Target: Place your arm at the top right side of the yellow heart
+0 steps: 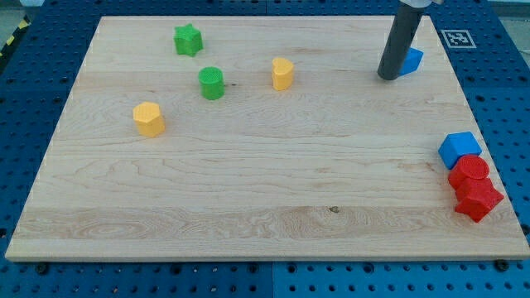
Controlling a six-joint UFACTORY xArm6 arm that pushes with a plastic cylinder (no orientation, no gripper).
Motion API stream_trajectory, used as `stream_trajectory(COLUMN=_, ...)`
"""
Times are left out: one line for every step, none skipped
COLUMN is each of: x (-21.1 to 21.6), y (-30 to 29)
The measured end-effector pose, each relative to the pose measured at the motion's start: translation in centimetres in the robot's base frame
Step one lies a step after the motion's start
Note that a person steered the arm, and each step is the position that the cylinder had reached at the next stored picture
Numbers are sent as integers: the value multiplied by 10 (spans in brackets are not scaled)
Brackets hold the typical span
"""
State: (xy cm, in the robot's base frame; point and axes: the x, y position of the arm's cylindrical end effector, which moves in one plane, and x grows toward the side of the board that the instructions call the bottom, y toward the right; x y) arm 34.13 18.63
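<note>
My tip (pixel 387 76), bare of jaws, rests on the counter (pixel 265 190) far right of the yellow heart (pixel 282 74), probably light, rigid and slippery; approach its upper-right, touching nothing.

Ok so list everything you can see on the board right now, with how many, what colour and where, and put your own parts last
Wooden board: 1, light wood, fills most of the view, on a blue pegboard.
Green star: 1, green, upper left.
Green cylinder: 1, green, below and right of the star.
Yellow heart: 1, yellow, upper middle.
Yellow hexagon: 1, yellow, left side.
Small blue block: 1, blue, upper right, partly hidden behind my rod.
Blue block: 1, blue, right edge.
Red cylinder: 1, red, just below that blue block.
Red star: 1, red, lowest of the right-edge cluster.
My tip: 1, dark, upper right, beside the small blue block, well right of the yellow heart.
</note>
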Motion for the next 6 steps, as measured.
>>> stream_trajectory(x=-30, y=-48)
stream_trajectory(x=-72, y=-73)
stream_trajectory(x=-98, y=-71)
stream_trajectory(x=-98, y=-71)
stream_trajectory(x=-98, y=-71)
stream_trajectory(x=-98, y=-70)
